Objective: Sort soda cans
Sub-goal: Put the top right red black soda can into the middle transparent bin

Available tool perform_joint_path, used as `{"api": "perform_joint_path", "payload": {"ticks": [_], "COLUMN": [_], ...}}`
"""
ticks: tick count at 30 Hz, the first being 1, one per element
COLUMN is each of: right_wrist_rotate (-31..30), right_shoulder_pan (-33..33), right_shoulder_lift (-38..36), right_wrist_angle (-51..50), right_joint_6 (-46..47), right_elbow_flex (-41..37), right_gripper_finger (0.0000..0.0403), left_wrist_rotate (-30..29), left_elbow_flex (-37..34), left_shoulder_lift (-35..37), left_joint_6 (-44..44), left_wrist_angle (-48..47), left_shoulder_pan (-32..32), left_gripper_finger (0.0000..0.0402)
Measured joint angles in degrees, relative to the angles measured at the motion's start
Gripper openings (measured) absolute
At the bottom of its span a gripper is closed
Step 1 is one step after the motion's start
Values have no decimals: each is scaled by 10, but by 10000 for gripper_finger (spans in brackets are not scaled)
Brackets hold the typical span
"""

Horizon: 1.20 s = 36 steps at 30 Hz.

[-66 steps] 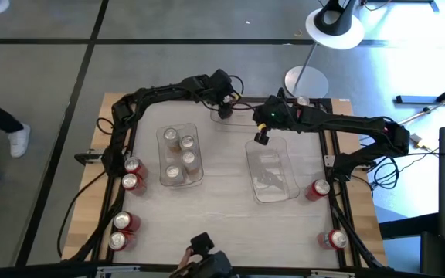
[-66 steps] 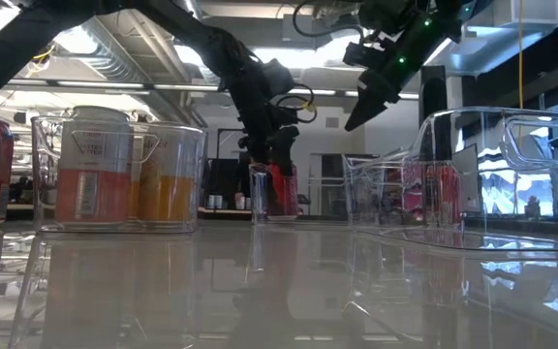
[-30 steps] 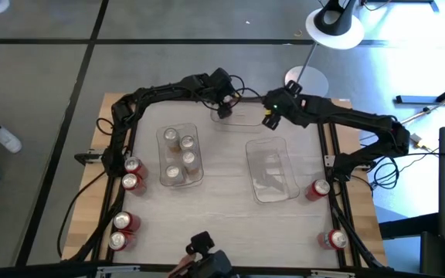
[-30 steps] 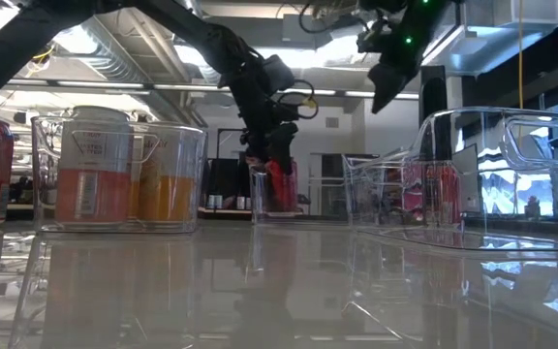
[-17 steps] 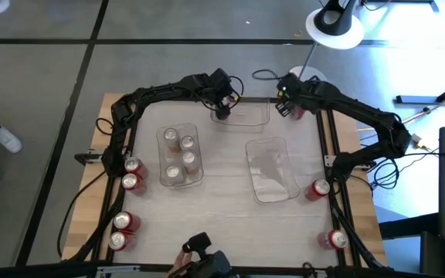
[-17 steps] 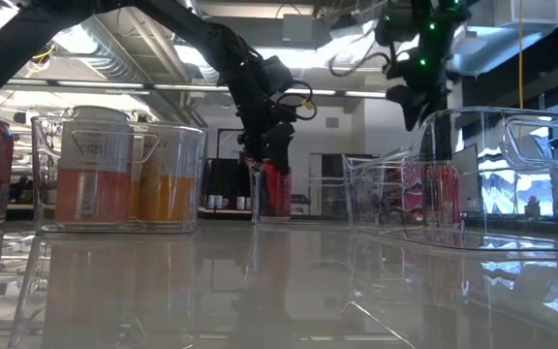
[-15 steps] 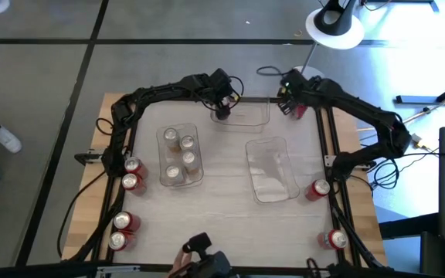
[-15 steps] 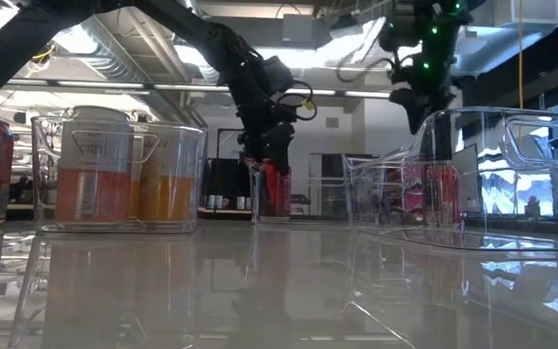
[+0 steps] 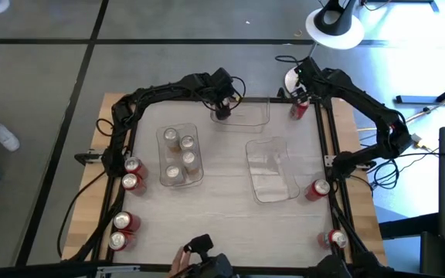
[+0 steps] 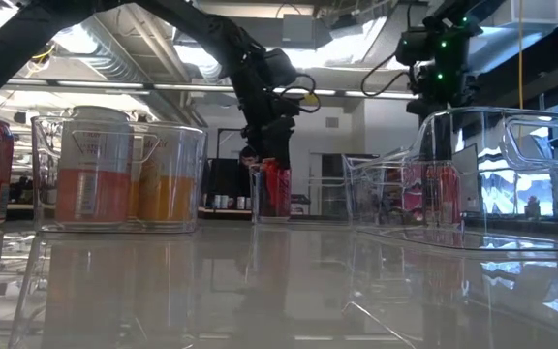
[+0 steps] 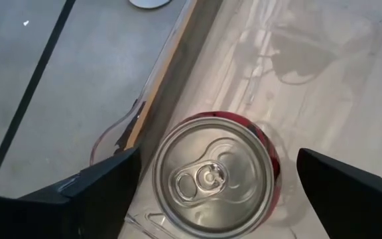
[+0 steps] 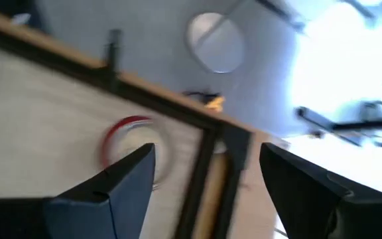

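While the left pincer [image 9: 222, 110] stays low at the far bin [image 9: 246, 113], its fingers spread wide on either side of a red can [image 11: 215, 174] standing upright in that bin's left end, the right arm has swung away from the middle of the tabletop [image 9: 222, 201] to its far right corner. That shift suggests one red can is as good as delivered and the next is being sought. The right pincer [image 9: 300, 99] now hangs open above a red can [image 9: 297, 109] at that corner, not yet gripping it.
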State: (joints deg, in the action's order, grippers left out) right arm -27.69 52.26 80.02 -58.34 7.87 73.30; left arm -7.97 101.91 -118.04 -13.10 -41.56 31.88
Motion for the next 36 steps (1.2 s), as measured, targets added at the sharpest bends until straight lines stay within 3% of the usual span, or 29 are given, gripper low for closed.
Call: {"api": "perform_joint_path", "payload": {"ticks": [4,9,13,17,22,26,36], "right_wrist_rotate": [-36,19,27,82,100,118,96], "right_shoulder_pan": [10,10,10,11,14,15,14], "right_shoulder_lift": [13,23,23,25,28,37,39], "right_wrist_angle": [-3,8,7,2,-5,-6,10], "right_joint_6": [12,-26,-66,-68,-75,-100,-129], "right_elbow_flex": [0,0,0,0,0,0,0], "right_gripper_finger": [271,271,271,271,275,300,368], "left_wrist_rotate": [0,0,0,0,0,0,0], "left_elbow_flex": [0,0,0,0,0,0,0], "left_shoulder_lift": [0,0,0,0,0,0,0], "left_joint_6": [-4,-4,-4,-4,-4,-4,-4], "left_wrist_angle": [-1,-1,-2,-3,-6,-15,-16], "left_shoulder_pan": [0,0,0,0,0,0,0], "left_gripper_finger": [388,388,388,388,388,388,388]}}
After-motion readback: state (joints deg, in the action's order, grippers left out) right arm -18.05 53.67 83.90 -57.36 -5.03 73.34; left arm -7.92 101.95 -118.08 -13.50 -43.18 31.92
